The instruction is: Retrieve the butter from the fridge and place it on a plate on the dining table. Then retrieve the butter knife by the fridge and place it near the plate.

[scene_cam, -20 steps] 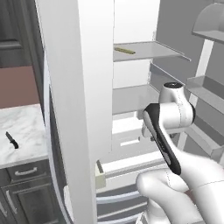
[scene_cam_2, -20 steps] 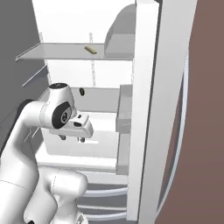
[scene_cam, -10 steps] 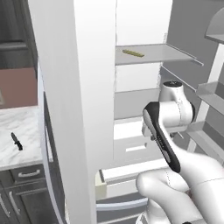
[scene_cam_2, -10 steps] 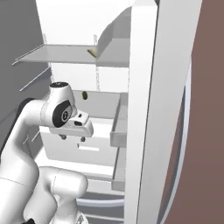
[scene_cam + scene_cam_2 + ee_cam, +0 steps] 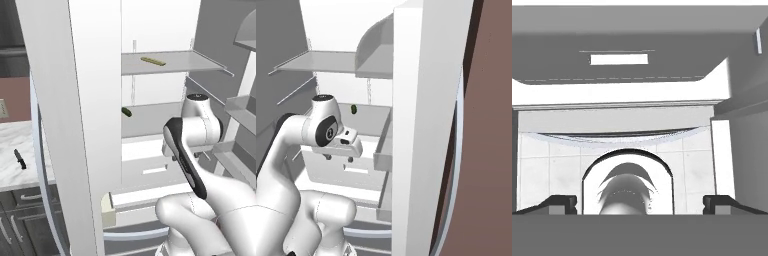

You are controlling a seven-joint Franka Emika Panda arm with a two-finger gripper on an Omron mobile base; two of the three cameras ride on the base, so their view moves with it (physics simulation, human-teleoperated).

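The fridge (image 5: 75,125) stands open, with its inner shelves and door bins in sight. The butter (image 5: 153,61), a thin pale yellow stick, lies on the upper shelf. My gripper (image 5: 339,159) hangs below the white hand in front of the lower drawers, well under that shelf, pointing down. In the hand view the gripper (image 5: 640,205) is open with nothing between its fingertips (image 5: 559,202), above the fridge's drawer front and floor. The butter knife (image 5: 19,159), small and dark, lies on the marble counter left of the fridge. The plate and the dining table are out of view.
A small dark green item (image 5: 127,112) lies on the middle shelf and also appears as the green item (image 5: 354,108). The open left door (image 5: 55,150) and the right door (image 5: 426,130) flank the arm closely. Dark cabinets (image 5: 20,220) sit under the counter.
Both base views have shifted a little, so the camera has moved relative to the fridge. The arm holds the same pose and the gripper stays open.
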